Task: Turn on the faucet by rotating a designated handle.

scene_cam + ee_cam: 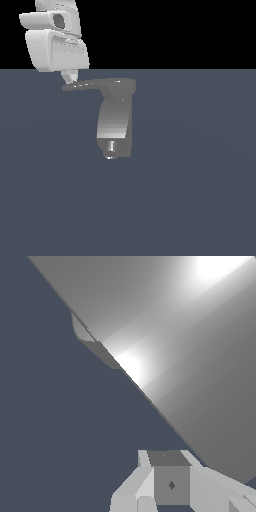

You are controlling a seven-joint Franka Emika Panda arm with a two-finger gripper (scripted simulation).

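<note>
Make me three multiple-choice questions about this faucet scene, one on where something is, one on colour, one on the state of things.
1. Where is the gripper?
A. at the handle's pointed tip
B. at the nozzle
C. far off on the floor

2. What colour is the faucet?
A. red
B. grey
C. green

3. How does the handle lie?
A. snapped off
B. hanging down
C. level, pointing to the exterior view's left

Answers: 1 A, the fingers meet the lever's tip. 2 B, the body is shaded grey. 3 C, it runs flat from the body's top.
</note>
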